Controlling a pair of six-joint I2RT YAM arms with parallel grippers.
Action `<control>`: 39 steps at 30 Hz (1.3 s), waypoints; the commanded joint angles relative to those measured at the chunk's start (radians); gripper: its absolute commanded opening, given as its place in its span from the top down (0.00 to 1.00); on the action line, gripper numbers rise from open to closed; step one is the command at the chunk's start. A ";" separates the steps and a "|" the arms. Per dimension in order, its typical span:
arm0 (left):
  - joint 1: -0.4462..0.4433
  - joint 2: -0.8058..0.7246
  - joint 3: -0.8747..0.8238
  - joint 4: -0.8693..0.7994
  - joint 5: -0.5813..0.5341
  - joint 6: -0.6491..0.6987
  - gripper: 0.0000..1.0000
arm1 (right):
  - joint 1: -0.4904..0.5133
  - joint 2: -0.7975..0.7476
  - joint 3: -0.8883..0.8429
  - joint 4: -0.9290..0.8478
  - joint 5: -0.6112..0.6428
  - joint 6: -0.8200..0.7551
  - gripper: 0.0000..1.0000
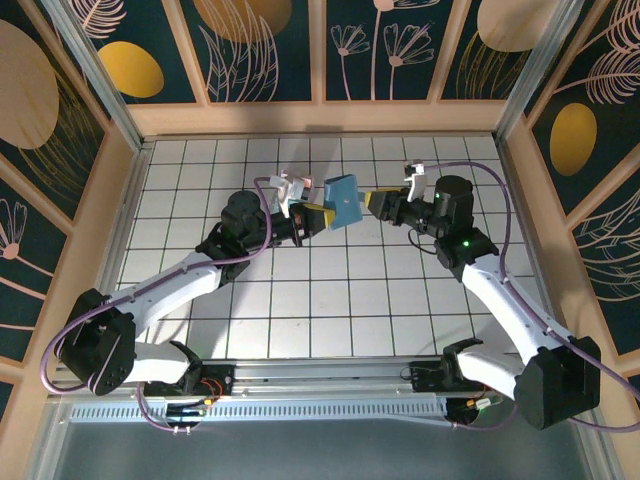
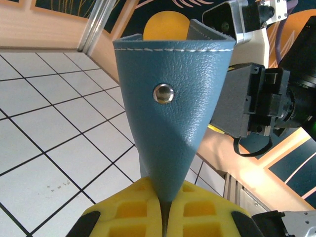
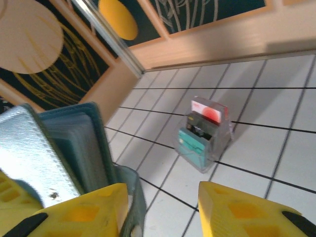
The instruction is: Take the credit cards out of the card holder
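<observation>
My left gripper (image 2: 165,202) is shut on the lower corner of the slate-blue card holder (image 2: 168,108), which stands upright above the floor with its snap button (image 2: 163,93) facing the left wrist camera. From above, the card holder (image 1: 342,200) hangs between the left gripper (image 1: 318,218) and the right gripper (image 1: 372,200). The right gripper (image 3: 163,190) is open. One flap of the card holder (image 3: 129,197) lies against the inner side of its left finger (image 3: 84,210), and the layered pockets (image 3: 79,143) rise beside it. The pockets are blurred, so I cannot make out credit cards in them.
A small clear plastic box (image 3: 205,136) stands on the white tiles beyond the right gripper, with a red-and-white, a dark and a teal card showing through. Wooden walls (image 1: 320,118) close in the tiled floor on three sides.
</observation>
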 commanded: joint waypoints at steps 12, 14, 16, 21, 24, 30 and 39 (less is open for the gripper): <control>0.003 -0.056 -0.023 0.192 0.194 -0.008 1.00 | -0.037 -0.044 -0.077 0.137 -0.453 -0.043 0.54; 0.002 -0.061 -0.020 0.203 0.220 -0.011 1.00 | -0.039 -0.056 -0.088 0.153 -0.503 -0.043 0.54; 0.001 -0.065 -0.022 0.223 0.249 -0.018 1.00 | -0.038 -0.061 -0.097 0.160 -0.527 -0.046 0.55; 0.002 -0.079 -0.037 0.294 0.272 -0.042 1.00 | -0.038 -0.054 -0.092 0.141 -0.582 -0.075 0.58; 0.002 -0.084 -0.036 0.321 0.288 -0.050 1.00 | -0.038 -0.058 -0.089 0.115 -0.592 -0.100 0.64; 0.002 -0.085 -0.041 0.360 0.304 -0.067 1.00 | -0.038 -0.075 -0.099 0.099 -0.667 -0.126 0.75; 0.001 -0.099 -0.016 0.351 0.325 -0.050 1.00 | -0.037 -0.106 -0.115 0.095 -0.685 -0.133 0.71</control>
